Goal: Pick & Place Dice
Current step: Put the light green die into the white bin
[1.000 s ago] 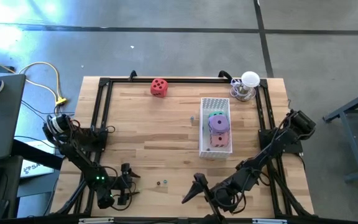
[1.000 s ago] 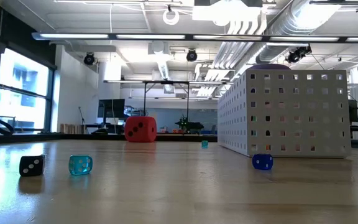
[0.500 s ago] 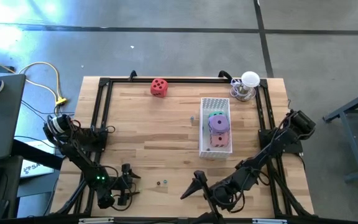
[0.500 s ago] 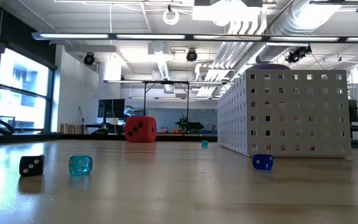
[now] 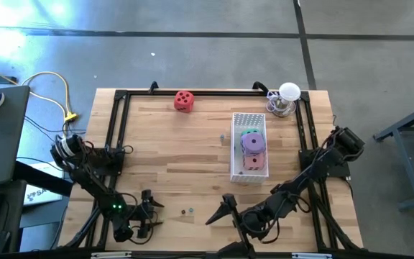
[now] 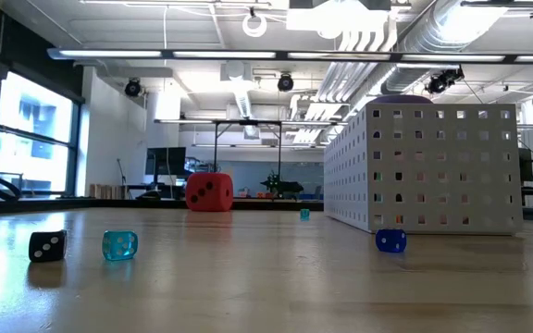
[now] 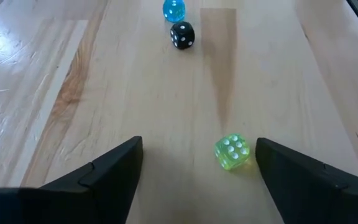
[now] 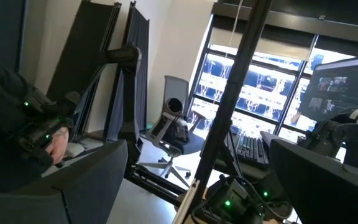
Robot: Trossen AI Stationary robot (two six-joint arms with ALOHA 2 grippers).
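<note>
Overhead and level views of a wooden table (image 5: 178, 155) bordered by a black frame. The red die (image 5: 184, 101) sits alone near the far edge, left of centre; in the low view it (image 6: 209, 192) stands upright on the table top, well apart from the white perforated basket (image 6: 424, 166). That basket (image 5: 248, 119) stands right of centre and holds three stacked dice: the green die (image 5: 250, 133) farthest, the purple die (image 5: 252, 144) in the middle, the pink die (image 5: 254, 163) nearest. A small white-topped object (image 5: 287, 97) stands at the far right corner. The left claw (image 5: 146, 208) rests low at the near left of the table, its fingers (image 7: 104, 171) spread apart and holding nothing; between them, on bare wood, lies a small yellow-green die (image 7: 232, 152), with a small black die (image 7: 182, 35) and a small blue die (image 7: 174, 9) beyond. In the low view the black die (image 6: 47, 245) and a translucent cyan die (image 6: 119, 245) lie at the near left, a small blue die (image 6: 390, 240) just in front of the basket. The right claw (image 5: 225, 212) hangs at the near edge, right of centre, fingers (image 8: 73, 180) spread wide and empty, pointing toward the room
</note>
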